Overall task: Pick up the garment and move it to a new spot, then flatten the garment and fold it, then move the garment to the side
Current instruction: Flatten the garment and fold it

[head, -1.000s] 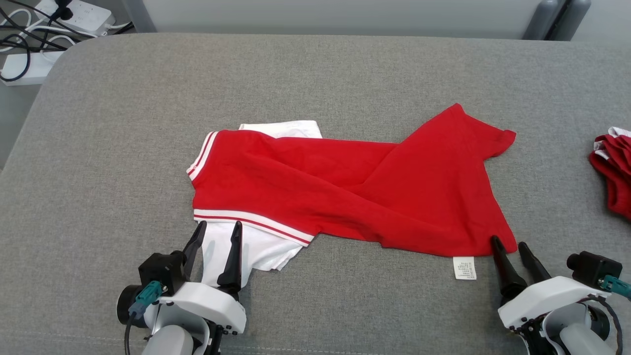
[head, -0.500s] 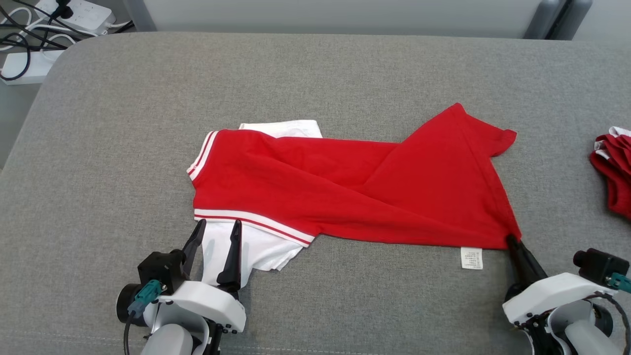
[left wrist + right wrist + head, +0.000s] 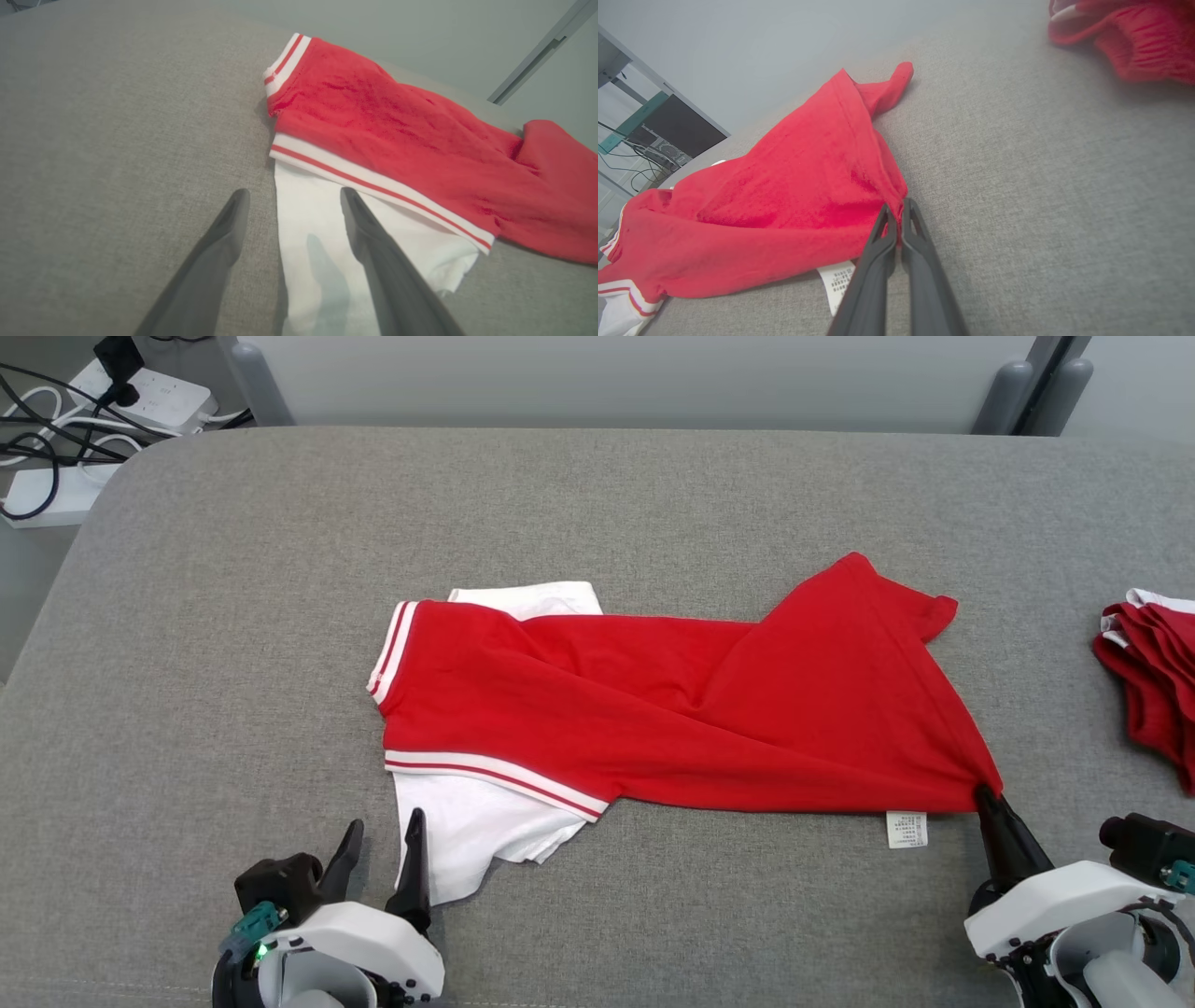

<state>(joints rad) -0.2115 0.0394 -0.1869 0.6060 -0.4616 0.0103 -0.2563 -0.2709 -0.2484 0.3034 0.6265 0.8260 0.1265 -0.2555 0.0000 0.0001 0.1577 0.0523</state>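
The right gripper (image 3: 982,793) pinches the shirt (image 3: 653,709) by its four-o'clock corner; the left gripper (image 3: 383,835) gapes over the white sleeve (image 3: 457,826) at seven o'clock and should close before lifting.

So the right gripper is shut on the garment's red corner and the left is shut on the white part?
No: the left gripper is open, astride the white part's edge, as the left wrist view shows. The rest is right.

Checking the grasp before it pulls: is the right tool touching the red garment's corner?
Touching. The right wrist view shows the right tool shut on a corner of the red garment, with cloth pinched at its tips.
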